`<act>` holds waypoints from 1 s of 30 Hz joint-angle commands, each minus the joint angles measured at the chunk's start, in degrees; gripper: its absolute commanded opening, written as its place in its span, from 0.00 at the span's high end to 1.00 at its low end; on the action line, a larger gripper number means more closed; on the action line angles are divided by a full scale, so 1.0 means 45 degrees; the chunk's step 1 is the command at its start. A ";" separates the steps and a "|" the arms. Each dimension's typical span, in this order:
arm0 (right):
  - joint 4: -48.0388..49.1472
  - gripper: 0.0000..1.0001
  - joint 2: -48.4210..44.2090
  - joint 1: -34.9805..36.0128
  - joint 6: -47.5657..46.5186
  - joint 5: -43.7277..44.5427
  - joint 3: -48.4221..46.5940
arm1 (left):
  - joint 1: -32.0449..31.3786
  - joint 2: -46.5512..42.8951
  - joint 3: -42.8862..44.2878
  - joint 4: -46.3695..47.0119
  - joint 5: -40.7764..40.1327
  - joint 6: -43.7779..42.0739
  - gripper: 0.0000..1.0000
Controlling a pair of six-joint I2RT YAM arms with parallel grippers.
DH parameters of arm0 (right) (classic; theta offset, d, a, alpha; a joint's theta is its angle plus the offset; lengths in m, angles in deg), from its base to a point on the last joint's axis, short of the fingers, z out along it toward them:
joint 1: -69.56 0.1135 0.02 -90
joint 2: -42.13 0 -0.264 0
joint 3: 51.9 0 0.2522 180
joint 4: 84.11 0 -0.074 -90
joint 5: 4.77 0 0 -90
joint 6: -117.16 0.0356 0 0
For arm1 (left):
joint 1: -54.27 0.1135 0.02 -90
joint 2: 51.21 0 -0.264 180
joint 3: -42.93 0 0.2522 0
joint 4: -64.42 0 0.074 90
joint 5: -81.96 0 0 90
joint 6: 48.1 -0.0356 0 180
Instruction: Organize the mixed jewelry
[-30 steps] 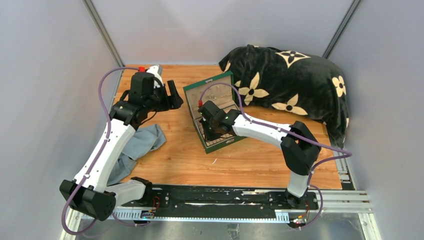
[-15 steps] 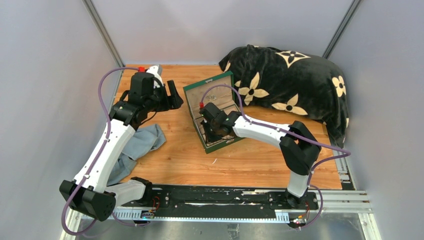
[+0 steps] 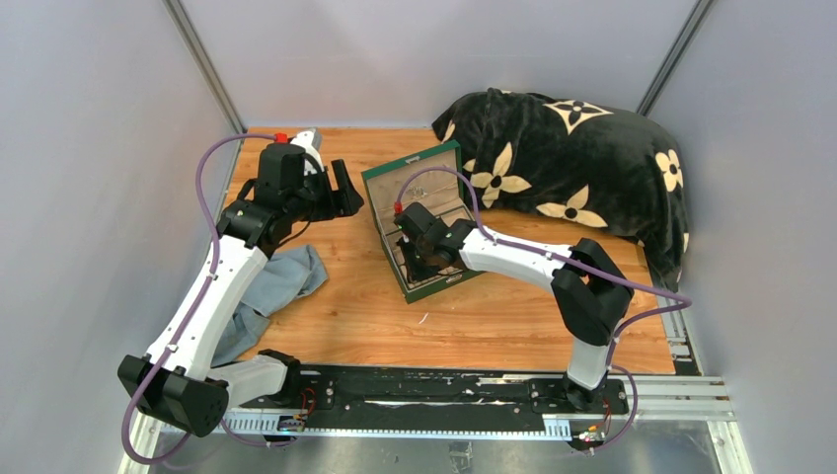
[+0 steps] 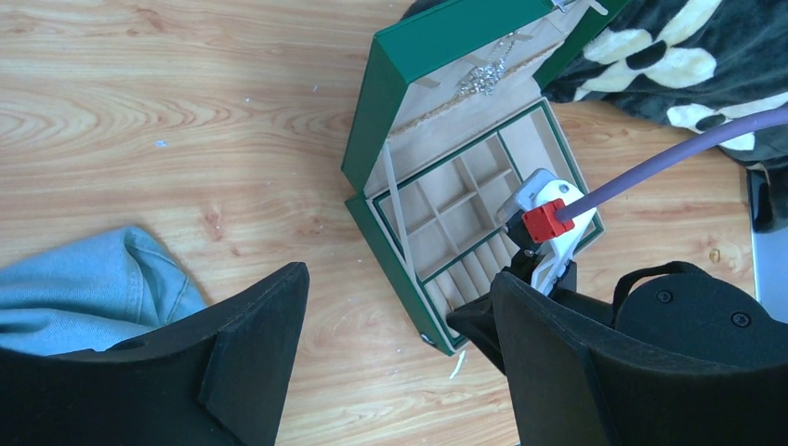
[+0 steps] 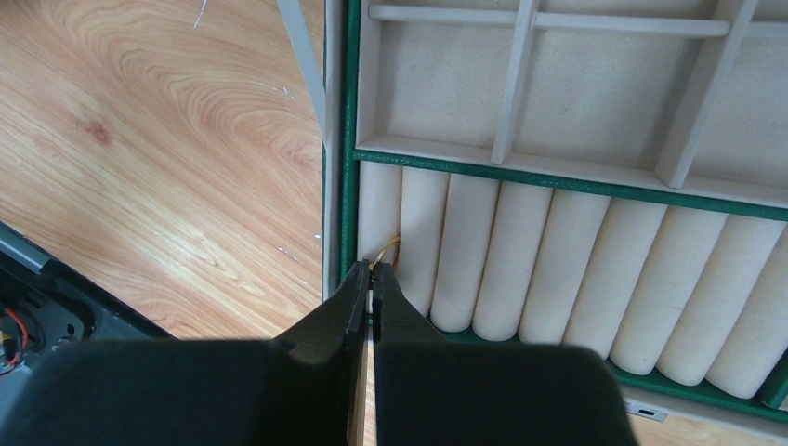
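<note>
A black flowered blanket (image 3: 572, 158) fills the far right of the wooden table (image 3: 494, 316), and a crumpled blue cloth (image 3: 286, 276) lies at the left under the left arm. Between them the green jewelry box (image 4: 372, 111) stands open, with a silvery cluster (image 4: 482, 78) against the lid's lining. The right arm's wrist covers part of its tray. The left gripper (image 4: 398, 279) hovers beside the box, fingers wide apart. The right gripper (image 5: 372, 288) is pinched on a small gold ring (image 5: 385, 249) between the two leftmost ring rolls (image 5: 576, 269).
</note>
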 commanded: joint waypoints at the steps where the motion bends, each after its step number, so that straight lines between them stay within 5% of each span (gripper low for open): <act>1: -0.1019 1.00 0.0442 -0.0134 -0.0580 0.1200 -0.0090 | 0.0079 -0.0067 0.0001 0.0180 0.0125 0.0078 0.23; 10: -0.1242 0.99 0.0447 -0.0135 -0.0845 0.1630 -0.0182 | 0.0079 0.0090 0.0016 0.0378 0.0313 0.0109 0.23; 20: -0.1371 0.76 0.0065 -0.0135 -0.1160 0.1776 -0.0536 | 0.0079 0.0120 -0.0034 0.0409 0.0266 0.0136 0.23; 30: -0.1549 0.69 -0.0168 -0.0135 -0.1225 0.1829 -0.0729 | 0.0079 0.0131 -0.0083 0.0571 0.0304 0.0250 0.23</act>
